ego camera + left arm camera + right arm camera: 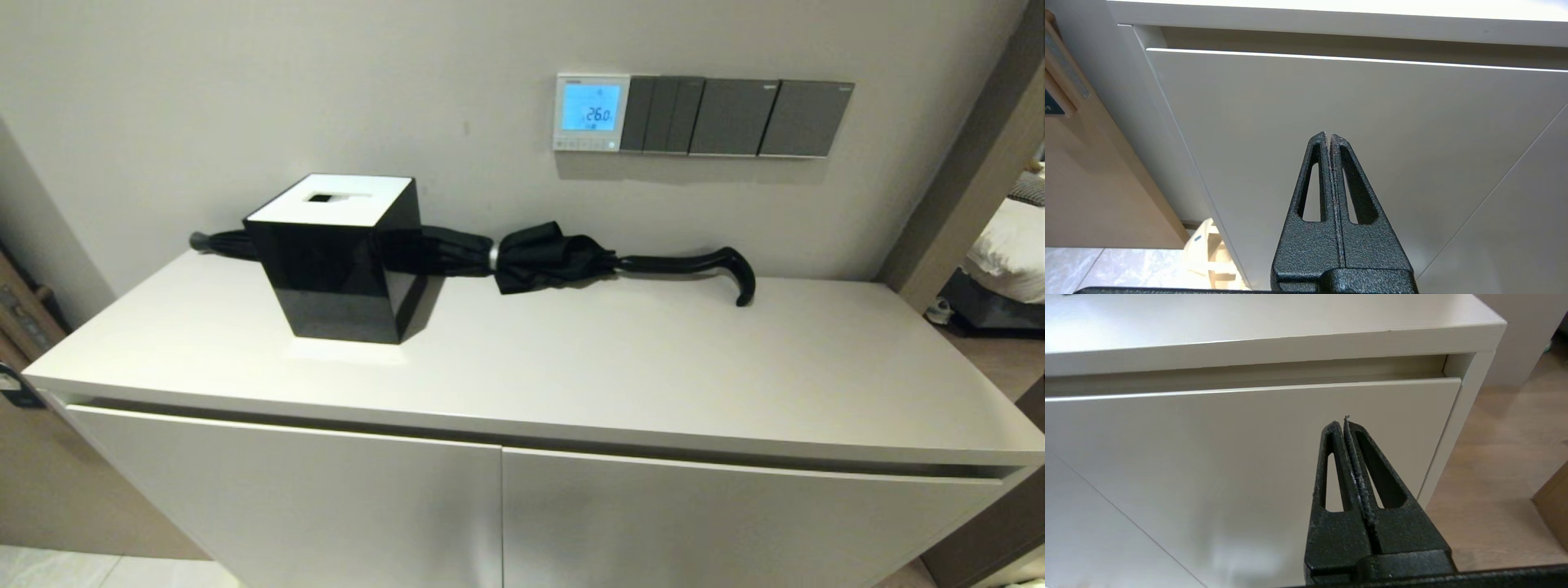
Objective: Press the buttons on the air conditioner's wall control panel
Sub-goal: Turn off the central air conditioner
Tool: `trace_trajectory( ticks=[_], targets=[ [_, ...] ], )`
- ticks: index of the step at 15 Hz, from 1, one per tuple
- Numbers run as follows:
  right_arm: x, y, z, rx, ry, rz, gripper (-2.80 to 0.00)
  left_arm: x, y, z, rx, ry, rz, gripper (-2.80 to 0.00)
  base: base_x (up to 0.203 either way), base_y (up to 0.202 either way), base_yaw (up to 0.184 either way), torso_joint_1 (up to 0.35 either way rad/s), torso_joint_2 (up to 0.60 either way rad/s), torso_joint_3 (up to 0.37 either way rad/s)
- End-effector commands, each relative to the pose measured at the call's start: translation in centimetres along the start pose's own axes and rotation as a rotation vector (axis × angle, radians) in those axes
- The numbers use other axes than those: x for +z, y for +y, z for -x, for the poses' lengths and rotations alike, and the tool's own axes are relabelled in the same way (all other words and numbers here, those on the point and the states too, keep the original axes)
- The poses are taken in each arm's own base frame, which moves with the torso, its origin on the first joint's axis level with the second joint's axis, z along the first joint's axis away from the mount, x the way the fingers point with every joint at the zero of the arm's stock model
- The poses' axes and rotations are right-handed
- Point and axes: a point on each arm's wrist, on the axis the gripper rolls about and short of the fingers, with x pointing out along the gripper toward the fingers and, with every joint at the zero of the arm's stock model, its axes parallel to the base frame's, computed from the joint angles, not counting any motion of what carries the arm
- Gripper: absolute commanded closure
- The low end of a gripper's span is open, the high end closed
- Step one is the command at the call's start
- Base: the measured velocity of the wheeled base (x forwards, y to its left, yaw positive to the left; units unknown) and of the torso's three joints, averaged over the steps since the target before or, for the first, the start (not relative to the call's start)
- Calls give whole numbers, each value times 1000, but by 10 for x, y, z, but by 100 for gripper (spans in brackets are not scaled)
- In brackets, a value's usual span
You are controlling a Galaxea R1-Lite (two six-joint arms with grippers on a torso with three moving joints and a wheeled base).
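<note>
Both arms are sitting low in front of the cabinet (522, 359), so you are looking at a task that, judging by this, is not yet begun. The left gripper (1328, 136) is facing the cabinet door (1331, 102) with its fingers pressed together on nothing, and the right gripper (1342, 424) is doing the same at the cabinet's right end. Neither is showing in the head view.

The air conditioner's wall control panel (591, 113) is glowing blue on the wall above the cabinet, reading 26.0, just left of the dark switch plates (735, 117). The buttons (584, 144) are running along its bottom edge; they are too small for you to tell apart or count. A black box (336, 257) and a folded umbrella (555, 257) are lying below, well apart from the panel. Everything is left: raising an arm, reaching, pressing.
</note>
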Motion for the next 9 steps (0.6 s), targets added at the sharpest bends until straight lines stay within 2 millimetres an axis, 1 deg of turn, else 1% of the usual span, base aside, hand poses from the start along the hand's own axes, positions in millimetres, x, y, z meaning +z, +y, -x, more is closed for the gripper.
trace_trajectory(
  ticks=[1, 9],
  targets=[
    [0, 0, 0, 0, 5, -8, 0, 0, 0, 0, 0, -1, 0, 0, 0, 0, 0, 0, 0, 0],
    [-1, 0, -1, -3, 8, -19, 0, 0, 0, 0, 0, 0, -1, 0, 0, 0, 0, 0, 0, 0]
  ],
)
